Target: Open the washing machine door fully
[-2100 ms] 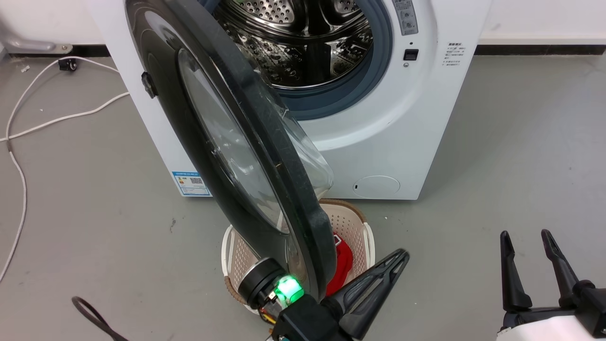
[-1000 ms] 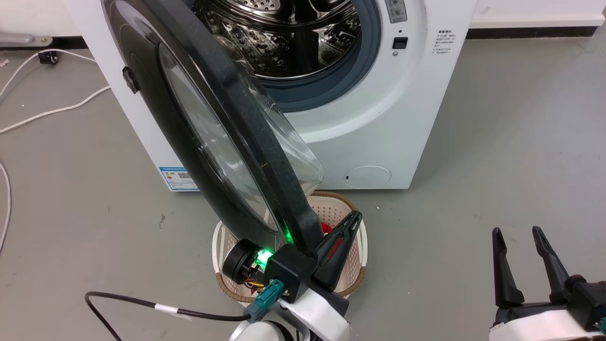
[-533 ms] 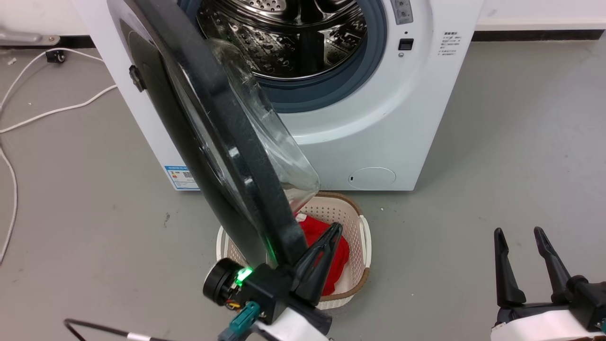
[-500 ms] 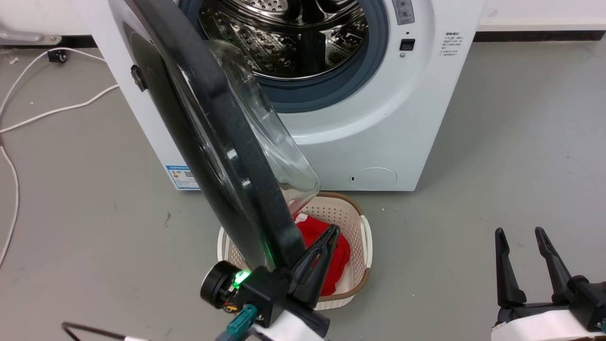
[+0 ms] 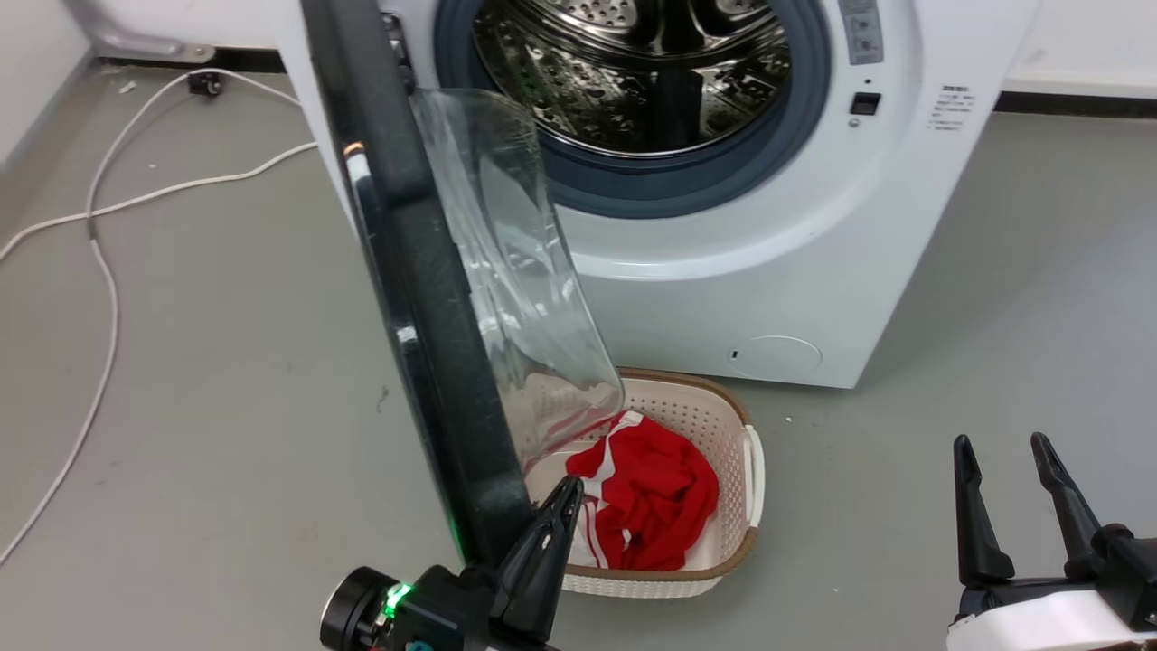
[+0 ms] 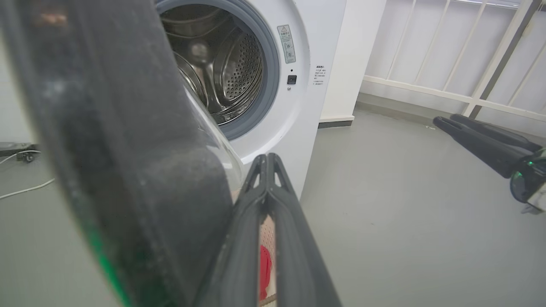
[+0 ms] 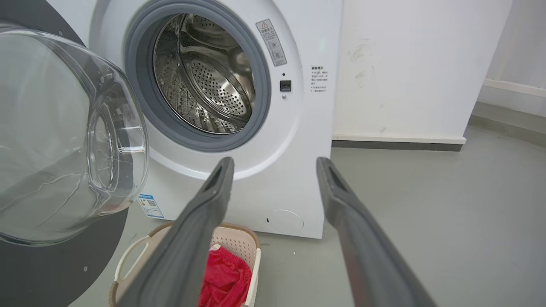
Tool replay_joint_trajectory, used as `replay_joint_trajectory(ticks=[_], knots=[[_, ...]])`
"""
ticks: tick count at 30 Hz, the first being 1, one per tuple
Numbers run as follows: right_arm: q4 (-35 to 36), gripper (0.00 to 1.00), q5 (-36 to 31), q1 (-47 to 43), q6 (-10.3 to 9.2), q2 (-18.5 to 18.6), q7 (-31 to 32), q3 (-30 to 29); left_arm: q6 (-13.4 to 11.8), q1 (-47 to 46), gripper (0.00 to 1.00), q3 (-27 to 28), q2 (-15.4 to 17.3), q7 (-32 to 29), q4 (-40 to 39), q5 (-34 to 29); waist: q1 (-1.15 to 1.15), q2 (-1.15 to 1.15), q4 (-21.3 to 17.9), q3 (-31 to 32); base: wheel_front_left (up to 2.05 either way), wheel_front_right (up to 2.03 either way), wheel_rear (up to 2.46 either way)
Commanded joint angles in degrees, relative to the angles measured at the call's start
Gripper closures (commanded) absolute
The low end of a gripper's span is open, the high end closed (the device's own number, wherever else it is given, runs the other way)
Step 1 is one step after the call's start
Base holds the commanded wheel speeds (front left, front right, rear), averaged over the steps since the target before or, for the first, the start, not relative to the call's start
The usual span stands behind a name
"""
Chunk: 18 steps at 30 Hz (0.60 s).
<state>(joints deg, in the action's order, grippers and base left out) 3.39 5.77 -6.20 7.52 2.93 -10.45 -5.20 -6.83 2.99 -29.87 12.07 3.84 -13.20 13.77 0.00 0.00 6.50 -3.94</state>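
Washing machine door [image 5: 425, 298] stands wide open, edge-on; left gripper [image 6: 266, 160] clenched empty, seemingly touching door's inner rim; right gripper [image 5: 1000, 441] released, well apart.

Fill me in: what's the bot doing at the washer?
The left gripper, fingers shut, sits against the inner rim of the large round glossy black door with a clear glass bowl, apparently pushing it open. The door stands swung well out from the white boxy washing machine. The right gripper hangs open, idle. A cream perforated basket holding red cloth sits below the door.
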Motion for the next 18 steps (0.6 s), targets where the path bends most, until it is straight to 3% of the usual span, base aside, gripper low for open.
replay_joint_trajectory(ticks=[1, 18], knots=[[0.2, 0.0, -0.2, -0.6, -0.06, -0.1, 0.2, -0.1, -0.6, 0.8, 1.0, 0.2, 0.4, -0.1, -0.3, 0.0, 0.0, 0.0, 1.4, 0.1, 0.0, 0.0, 0.0], [1.5, 0.0, -0.4, -0.7, -0.05, -0.1, 1.1, -0.8, -4.2, 3.7, 1.0, 3.6, 1.2, 0.6, -1.1, 1.5, 0.0, 0.0, 10.9, -0.1, 0.0, 0.0, 0.0]])
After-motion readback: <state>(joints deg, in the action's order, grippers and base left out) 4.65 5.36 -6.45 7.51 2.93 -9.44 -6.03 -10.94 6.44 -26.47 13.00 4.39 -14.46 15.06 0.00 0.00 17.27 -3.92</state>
